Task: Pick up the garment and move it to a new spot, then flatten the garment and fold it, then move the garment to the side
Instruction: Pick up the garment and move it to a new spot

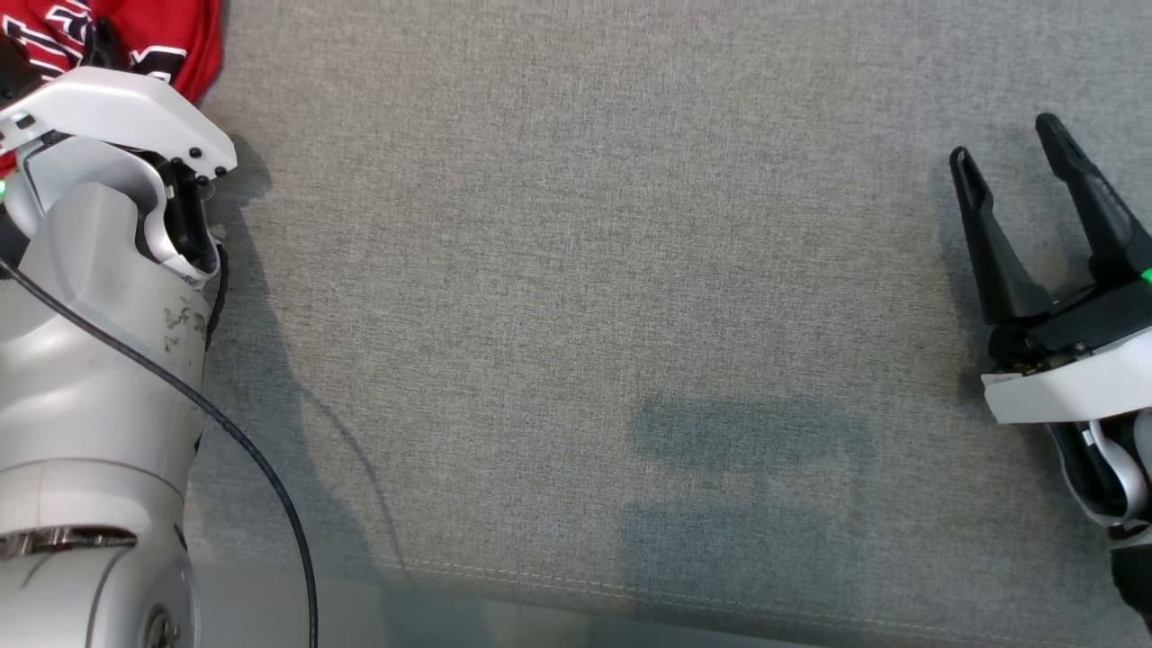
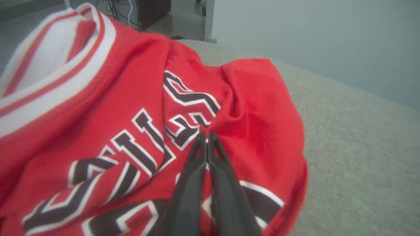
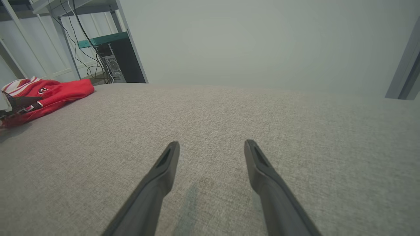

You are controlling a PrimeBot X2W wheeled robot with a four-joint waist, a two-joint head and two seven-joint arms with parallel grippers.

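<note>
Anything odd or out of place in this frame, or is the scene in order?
Nothing is damaged or spilled. The red jersey lies bunched in wrinkles near the far left edge of the grey cushion, as expected before flattening. The left gripper is shut on a fold of it. The right gripper hangs open over bare cushion.

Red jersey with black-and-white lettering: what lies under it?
The red jersey rests crumpled on the grey woven upholstered surface, which shows bare beside its edge. Anything directly beneath is covered by the cloth.

grey woven fabric surface [image 1: 576, 270], crumpled red jersey [image 2: 256, 114] at its far-left corner
</note>
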